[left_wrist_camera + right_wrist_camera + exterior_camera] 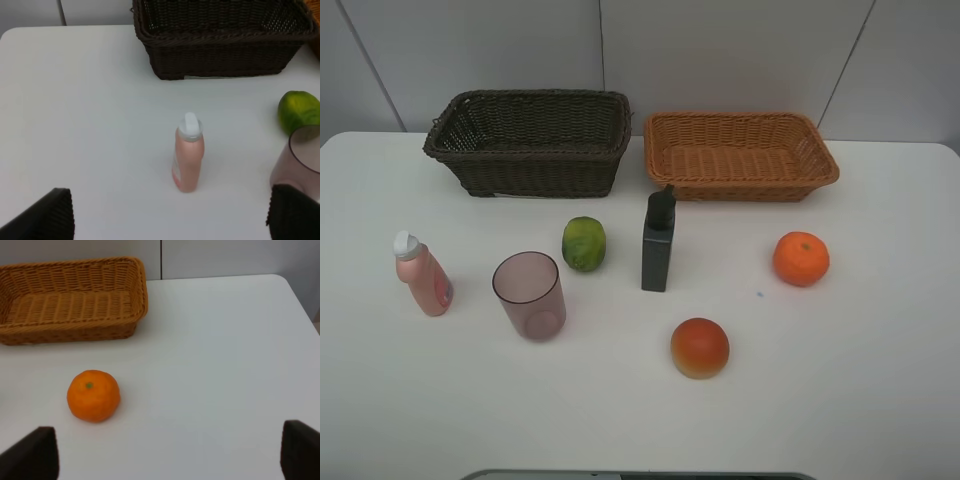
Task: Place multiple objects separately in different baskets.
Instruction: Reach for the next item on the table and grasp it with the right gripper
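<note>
White worktop (880,380) carries everything loose, and both tools gape empty: the left tool (170,220) should straddle the bottle (189,160) squarely, the right tool (165,454) the mandarin (93,395), before closing.

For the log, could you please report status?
Left gripper, right gripper open, empty. Pink white-capped bottle, orange mandarin outside dark brown wicker basket, orange-tan wicker basket. Nothing in the way.
</note>
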Robot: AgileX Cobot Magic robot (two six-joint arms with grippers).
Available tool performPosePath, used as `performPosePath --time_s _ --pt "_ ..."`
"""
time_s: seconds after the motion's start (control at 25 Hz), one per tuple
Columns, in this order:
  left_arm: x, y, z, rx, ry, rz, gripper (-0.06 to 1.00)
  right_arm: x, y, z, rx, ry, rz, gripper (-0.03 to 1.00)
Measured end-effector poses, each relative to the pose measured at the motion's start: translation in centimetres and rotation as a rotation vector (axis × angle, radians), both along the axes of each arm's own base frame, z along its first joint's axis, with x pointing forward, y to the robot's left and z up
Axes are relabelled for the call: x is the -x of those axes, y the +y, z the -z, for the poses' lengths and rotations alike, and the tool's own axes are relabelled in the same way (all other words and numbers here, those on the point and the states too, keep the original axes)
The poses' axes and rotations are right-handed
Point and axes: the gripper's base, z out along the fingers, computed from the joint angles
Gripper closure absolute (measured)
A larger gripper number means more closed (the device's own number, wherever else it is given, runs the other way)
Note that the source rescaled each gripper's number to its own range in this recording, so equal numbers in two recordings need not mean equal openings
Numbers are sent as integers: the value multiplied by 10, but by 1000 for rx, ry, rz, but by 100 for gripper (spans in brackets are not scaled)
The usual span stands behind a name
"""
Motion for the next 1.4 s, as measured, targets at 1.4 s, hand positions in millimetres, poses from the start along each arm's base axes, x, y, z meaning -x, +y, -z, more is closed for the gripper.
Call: performPosePath --time_s 1.4 --pt "0 0 0 0 0 0 -5 0 0 0 1 0 -13 10"
